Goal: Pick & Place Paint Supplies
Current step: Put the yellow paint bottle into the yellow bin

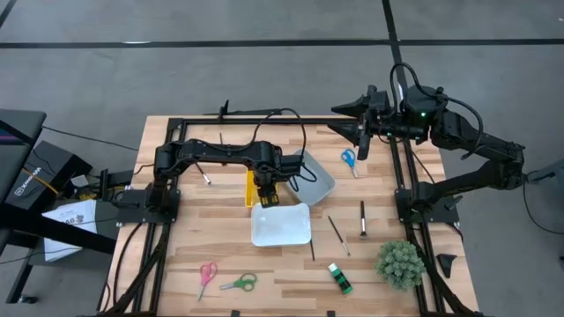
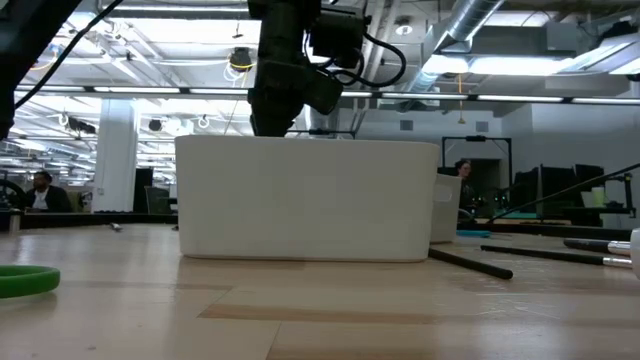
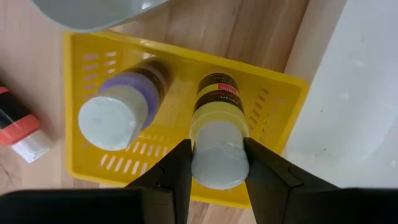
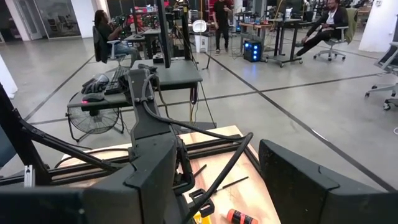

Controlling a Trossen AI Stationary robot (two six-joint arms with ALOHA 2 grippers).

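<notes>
Left gripper [image 3: 214, 168] clamped on yellow bottle [image 3: 217, 140], over yellow basket [image 3: 273, 106] beside purple bottle [image 3: 121, 106]. Right gripper [image 4: 214, 180] fingers apart, parked high. Left: scissors [image 1: 349, 159], brushes [image 1: 362, 217], green bottle [image 1: 339, 277].

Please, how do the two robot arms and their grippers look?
Both arms, left arm and right arm, are dark, jointed, with loose black cables. The right arm shows a small green light. The left gripper has two flat, dark, angular fingers.
</notes>
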